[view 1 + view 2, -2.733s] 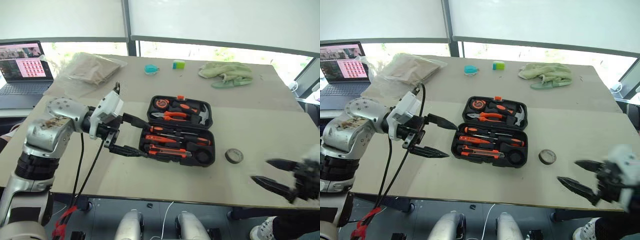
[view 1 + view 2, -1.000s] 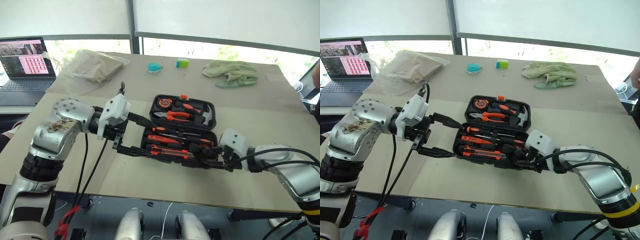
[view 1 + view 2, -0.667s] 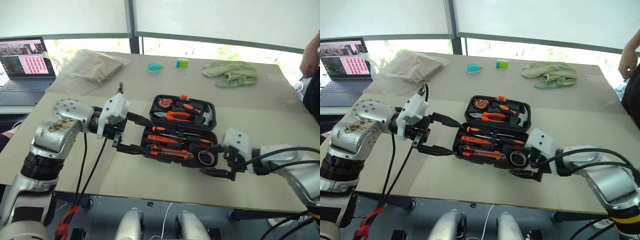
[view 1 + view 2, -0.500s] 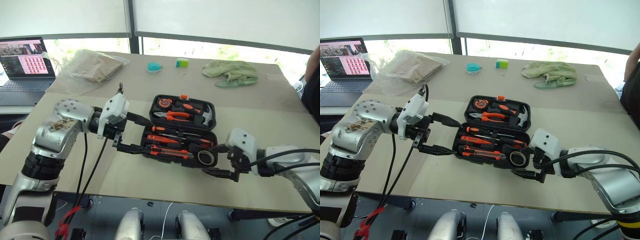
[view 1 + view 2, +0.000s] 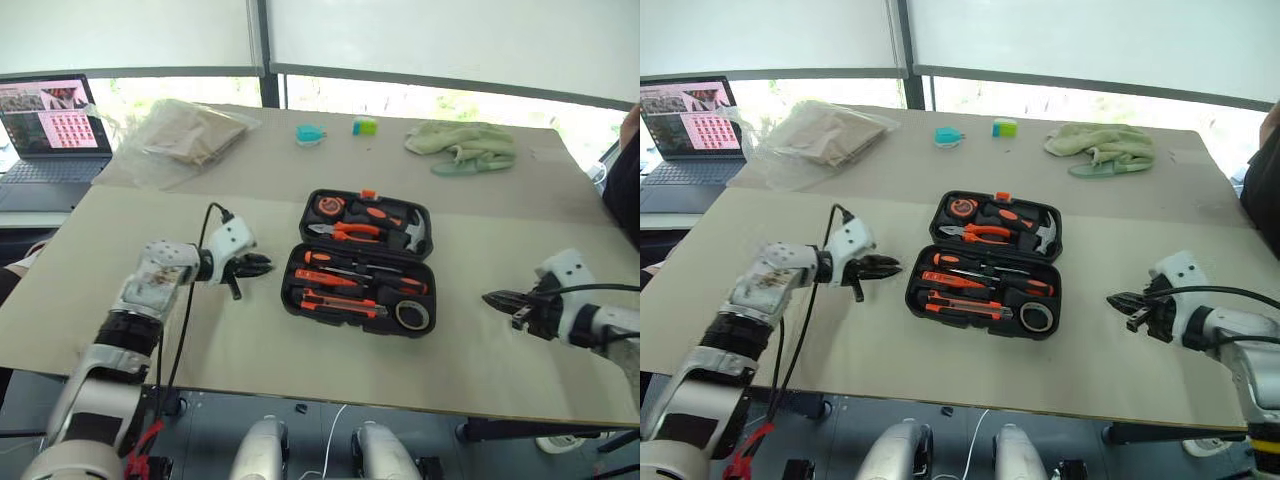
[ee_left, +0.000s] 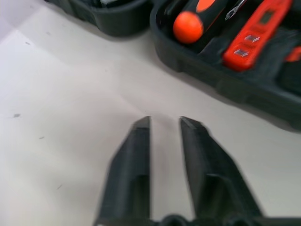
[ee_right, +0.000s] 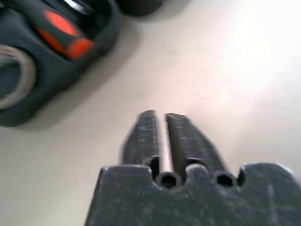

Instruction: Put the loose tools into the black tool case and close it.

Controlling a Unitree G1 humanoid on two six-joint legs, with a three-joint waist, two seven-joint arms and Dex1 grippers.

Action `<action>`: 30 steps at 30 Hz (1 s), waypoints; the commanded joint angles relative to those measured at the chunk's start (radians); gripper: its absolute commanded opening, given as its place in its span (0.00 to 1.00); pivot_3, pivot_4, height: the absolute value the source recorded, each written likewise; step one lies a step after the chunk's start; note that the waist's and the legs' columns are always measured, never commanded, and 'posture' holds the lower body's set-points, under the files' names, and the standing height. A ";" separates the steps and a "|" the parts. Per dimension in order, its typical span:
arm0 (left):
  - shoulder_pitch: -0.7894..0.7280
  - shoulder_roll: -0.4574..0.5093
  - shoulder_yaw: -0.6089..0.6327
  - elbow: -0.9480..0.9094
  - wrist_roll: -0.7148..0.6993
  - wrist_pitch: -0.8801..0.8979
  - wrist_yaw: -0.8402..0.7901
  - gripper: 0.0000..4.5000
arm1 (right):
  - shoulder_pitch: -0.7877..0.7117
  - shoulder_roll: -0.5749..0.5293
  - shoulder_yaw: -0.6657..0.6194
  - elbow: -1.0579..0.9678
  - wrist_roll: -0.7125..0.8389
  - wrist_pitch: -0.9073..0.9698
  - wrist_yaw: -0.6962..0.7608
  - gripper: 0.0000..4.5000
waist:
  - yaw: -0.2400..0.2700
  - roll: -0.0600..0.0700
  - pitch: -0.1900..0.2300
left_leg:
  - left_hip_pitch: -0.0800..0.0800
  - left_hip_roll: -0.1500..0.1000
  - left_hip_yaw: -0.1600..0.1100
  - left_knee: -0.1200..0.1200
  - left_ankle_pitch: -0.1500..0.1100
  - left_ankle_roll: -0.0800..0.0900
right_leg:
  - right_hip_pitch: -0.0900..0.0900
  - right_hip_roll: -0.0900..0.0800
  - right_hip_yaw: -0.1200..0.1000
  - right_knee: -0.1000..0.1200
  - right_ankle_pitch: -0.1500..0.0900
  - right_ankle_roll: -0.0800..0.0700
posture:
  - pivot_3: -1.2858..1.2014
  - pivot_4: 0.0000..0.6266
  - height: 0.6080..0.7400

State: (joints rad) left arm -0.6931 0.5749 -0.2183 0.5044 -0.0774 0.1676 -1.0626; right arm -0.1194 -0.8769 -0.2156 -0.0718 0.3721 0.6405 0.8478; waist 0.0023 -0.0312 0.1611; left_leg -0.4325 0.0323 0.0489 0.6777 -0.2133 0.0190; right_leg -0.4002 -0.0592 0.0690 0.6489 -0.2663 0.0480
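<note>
Left eye view: one black tool case lies open near the middle of the beige surface, its orange latch on the far edge. Left of the case, one left claw sits low over the surface, its fingers drawn nearly together on nothing, the tips just short of the case's near half. That near half holds three slim screwdrivers, one orange-black utility knife along its front, and one dark tape roll in its right corner. The far half carries one tape measure, one pair of pliers and one hammer. Right of the case, well apart from it, one right claw is shut and empty, pointing back at the case.

The left wrist view adds the round orange end of a screwdriver handle in its slot; the right wrist view adds the tape roll's pale inner ring at the case corner.

Behind the case, from left: one laptop, one clear bag, one small teal thing, one small green-and-blue block and one green cloth, below windows with white blinds.
</note>
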 commanded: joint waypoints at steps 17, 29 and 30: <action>0.108 0.026 0.004 -0.292 -0.106 0.040 -0.279 0.00 | -0.091 -0.009 0.260 -0.110 -0.081 -0.188 0.259 0.00 | -0.005 0.002 -0.001 | -0.007 0.000 -0.002 -0.001 0.000 0.000 | -0.007 0.000 -0.001 0.001 0.001 0.000 | 0.52 0.24 1.00; 0.319 0.136 0.038 -0.520 -0.144 0.096 -0.286 0.00 | 0.205 -0.037 0.116 -0.371 -0.054 -0.130 0.203 0.00 | -0.005 0.002 -0.001 | -0.006 0.000 -0.009 0.001 -0.001 0.001 | -0.005 -0.001 -0.001 0.001 0.001 0.000 | 0.52 0.24 1.00; 0.332 0.144 0.039 -0.531 -0.140 0.097 -0.283 0.00 | 0.223 -0.038 0.101 -0.378 -0.054 -0.123 0.196 0.00 | -0.005 0.002 -0.001 | -0.005 0.000 -0.009 0.001 -0.001 0.001 | -0.004 -0.001 -0.001 0.001 0.001 0.000 | 0.52 0.24 1.00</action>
State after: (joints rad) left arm -0.3717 0.7132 -0.1876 0.0401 -0.1792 0.2603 -1.3389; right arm 0.0880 -0.9126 -0.0719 -0.3875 0.2807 0.5093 1.0490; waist -0.0022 -0.0293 0.1604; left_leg -0.4376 0.0325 0.0400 0.6785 -0.2141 0.0200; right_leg -0.4041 -0.0601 0.0681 0.6497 -0.2649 0.0484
